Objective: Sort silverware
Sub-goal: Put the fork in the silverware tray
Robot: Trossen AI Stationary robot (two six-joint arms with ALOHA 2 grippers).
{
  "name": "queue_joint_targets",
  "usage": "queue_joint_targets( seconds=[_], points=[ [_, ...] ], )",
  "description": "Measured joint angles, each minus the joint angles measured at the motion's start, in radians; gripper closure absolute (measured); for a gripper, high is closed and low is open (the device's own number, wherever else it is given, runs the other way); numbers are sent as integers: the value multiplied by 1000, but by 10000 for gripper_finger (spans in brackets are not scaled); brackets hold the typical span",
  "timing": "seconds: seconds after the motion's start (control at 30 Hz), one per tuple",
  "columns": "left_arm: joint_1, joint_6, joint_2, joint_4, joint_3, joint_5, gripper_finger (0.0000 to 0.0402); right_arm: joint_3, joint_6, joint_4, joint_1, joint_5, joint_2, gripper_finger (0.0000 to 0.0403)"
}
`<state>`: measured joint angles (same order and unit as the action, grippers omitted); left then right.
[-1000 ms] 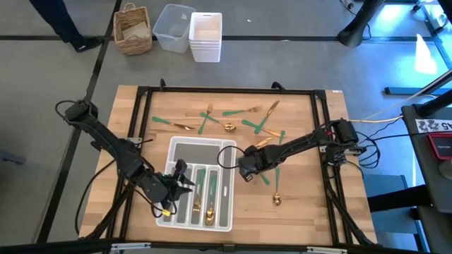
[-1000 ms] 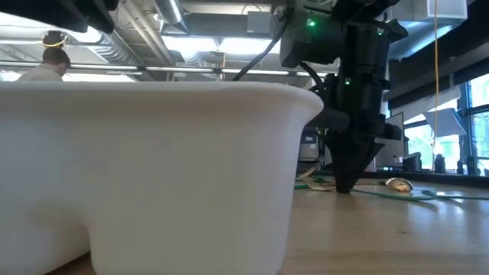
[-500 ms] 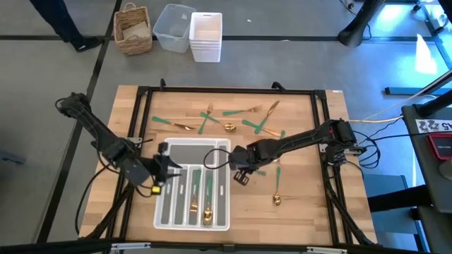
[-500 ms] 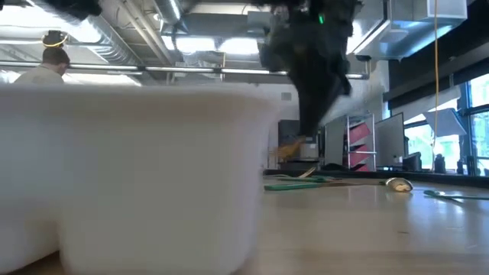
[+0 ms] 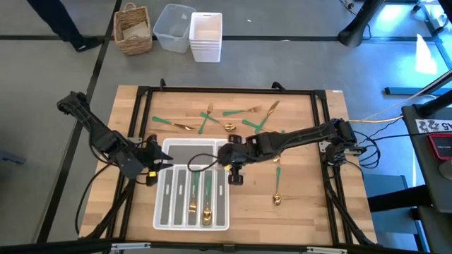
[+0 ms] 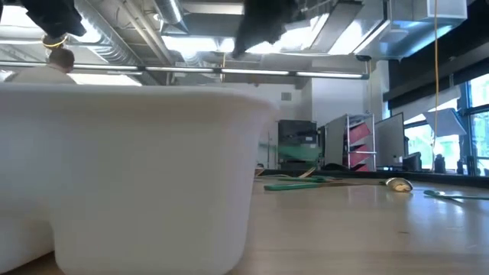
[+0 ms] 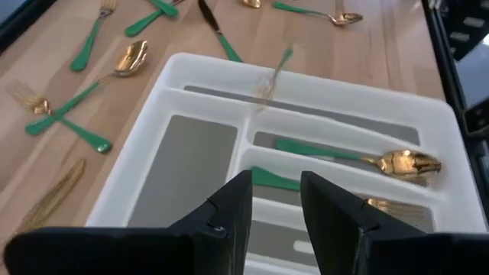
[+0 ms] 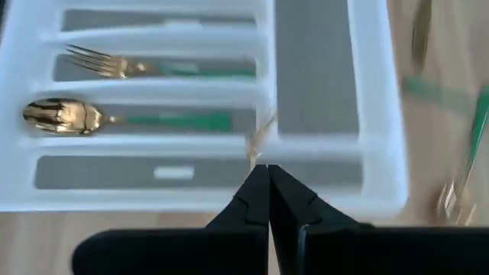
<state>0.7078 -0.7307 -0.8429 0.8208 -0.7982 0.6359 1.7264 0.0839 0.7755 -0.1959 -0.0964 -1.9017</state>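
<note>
The white organizer tray sits flat on the wooden table. A gold spoon and a fork, both green-handled, lie in its slots. My right gripper hovers over the tray's right wall, shut above a thin piece of silverware. My left gripper is open at the tray's far left corner, fingers over the left wall; whether they touch it I cannot tell. More silverware lies loose near the far edge. My right gripper holds nothing between its two shut fingertips. The thin piece's gold end and green handle end are both clear of the tips. Which kind of piece it is I cannot tell.
A spoon lies on bare wood right of the tray, its head showing in the low view. A black frame borders the table. A wicker basket and plastic bins stand on the floor beyond.
My right gripper rose off the table right of the tray and moved left over the tray's right wall. My left gripper drew out of the tray's near left part toward the far left corner. The tray turned from slanted to square with the table.
</note>
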Motion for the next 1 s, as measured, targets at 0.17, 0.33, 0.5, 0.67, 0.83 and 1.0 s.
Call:
queue_joint_targets(
  seconds=[0.17, 0.33, 0.5, 0.67, 0.83, 1.0],
  points=[
    [0, -71, 0, 1, 0, 4, 295, 0, -112, -60, 2, 0, -19, 403],
    [0, -100, -1, 2, 0, 4, 295, 0, -69, 24, 0, 2, -20, 401],
    [0, -78, -1, 2, 0, 4, 295, 0, 63, 194, 0, 4, -20, 399],
    [0, -74, -1, 8, 0, 4, 295, -17, 155, 286, 0, -6, -20, 398],
    [0, -73, -2, 9, 0, 4, 295, -66, 217, 303, 0, 105, -21, 373],
    [0, -69, -3, 8, 0, 4, 295, -170, 265, 291, -1, 150, -21, 315]
  ],
)
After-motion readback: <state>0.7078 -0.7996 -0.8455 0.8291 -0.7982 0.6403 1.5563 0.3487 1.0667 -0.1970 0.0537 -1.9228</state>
